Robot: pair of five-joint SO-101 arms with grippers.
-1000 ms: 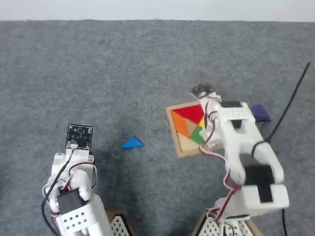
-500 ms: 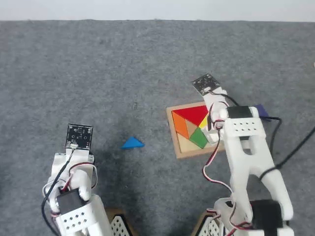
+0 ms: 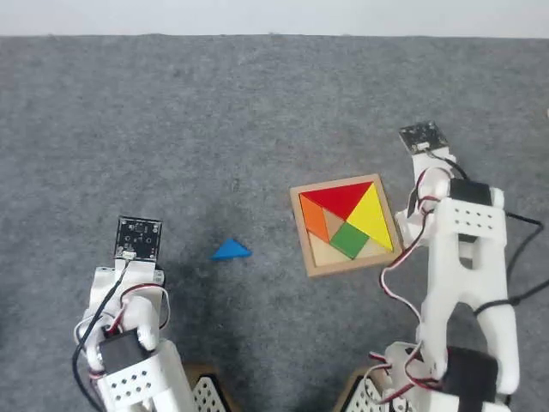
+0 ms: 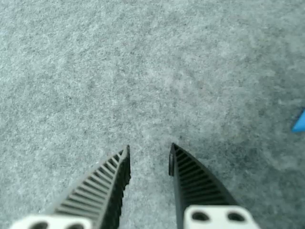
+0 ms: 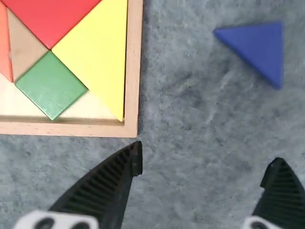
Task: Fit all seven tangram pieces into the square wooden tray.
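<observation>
The square wooden tray [image 3: 302,190] lies right of centre and holds a red triangle [image 3: 337,197], a yellow triangle [image 3: 374,219], an orange piece [image 3: 314,221], a green square [image 3: 348,240] and a small tan triangle [image 3: 333,225]. A light blue triangle [image 3: 231,250] lies on the carpet to the tray's left. My right arm [image 3: 459,236] stands just right of the tray. My right gripper [image 5: 207,164] is open and empty over the carpet, between the tray's corner [image 5: 133,129] and a dark blue triangle [image 5: 255,45]. My left gripper [image 4: 149,152] is open over bare carpet, with the light blue triangle [image 4: 300,121] off to one side.
Grey carpet covers the whole table. My left arm [image 3: 129,330] sits at the near left, well away from the tray. The tray shows bare wood [image 3: 330,253] along its near side. The arm bases [image 3: 206,390] stand at the front edge.
My right arm has swung off the tray to the right, uncovering the yellow triangle and now covering the dark blue triangle in the high view. The left arm has not moved.
</observation>
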